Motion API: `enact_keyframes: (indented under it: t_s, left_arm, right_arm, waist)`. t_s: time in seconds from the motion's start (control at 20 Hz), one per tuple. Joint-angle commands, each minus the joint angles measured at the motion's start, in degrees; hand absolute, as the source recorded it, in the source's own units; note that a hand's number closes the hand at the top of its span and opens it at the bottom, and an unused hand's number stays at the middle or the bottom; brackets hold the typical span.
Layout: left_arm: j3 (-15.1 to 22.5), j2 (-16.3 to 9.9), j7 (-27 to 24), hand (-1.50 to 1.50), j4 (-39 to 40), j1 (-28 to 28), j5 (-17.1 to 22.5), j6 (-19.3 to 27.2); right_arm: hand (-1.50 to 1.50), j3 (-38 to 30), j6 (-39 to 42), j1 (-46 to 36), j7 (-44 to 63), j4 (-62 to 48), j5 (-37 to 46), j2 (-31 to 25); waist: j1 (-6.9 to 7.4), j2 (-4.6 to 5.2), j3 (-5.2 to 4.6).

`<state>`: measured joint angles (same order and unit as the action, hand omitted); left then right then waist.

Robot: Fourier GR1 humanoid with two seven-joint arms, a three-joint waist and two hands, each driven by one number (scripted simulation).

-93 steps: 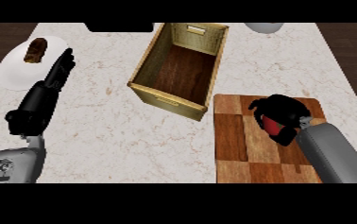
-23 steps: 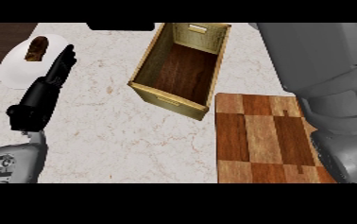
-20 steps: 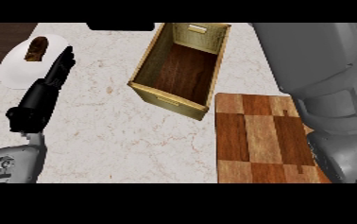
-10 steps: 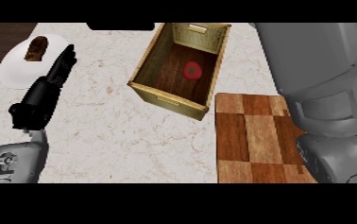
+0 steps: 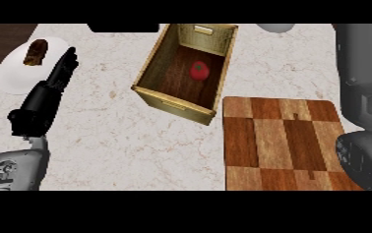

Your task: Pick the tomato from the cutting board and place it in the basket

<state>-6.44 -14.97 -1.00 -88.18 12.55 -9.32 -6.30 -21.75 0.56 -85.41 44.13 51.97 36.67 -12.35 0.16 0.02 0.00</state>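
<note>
Now tomato in basket, cutting board just beside.

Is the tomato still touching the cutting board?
Apart. The head view shows the tomato lying on the floor of the basket, with the basket's wall and bare counter between it and the cutting board.

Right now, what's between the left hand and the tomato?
In the head view, bare marble counter and then the basket's near left wall lie between the left hand and the tomato, which sits inside the basket.
</note>
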Motion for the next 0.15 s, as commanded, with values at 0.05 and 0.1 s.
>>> enact_keyframes:
  t_s: [0.05,0.1]
  left_arm:
    - [-0.2,0.3,2.1,0.0,-1.7,1.1,0.2,0.4]
    - [0.4,0.1,0.0,0.0,-3.1,-4.3,0.0,-0.6]
  right_arm:
    - [-1.5,-4.5,-4.2,6.5,-3.4,3.2,-1.1,-6.7]
    - [-1.5,-5.5,-2.2,6.5,-1.7,4.7,-2.2,-8.7]
  waist:
    - [-0.44,-0.01,0.06]
    - [-0.18,-0.26,0.05]
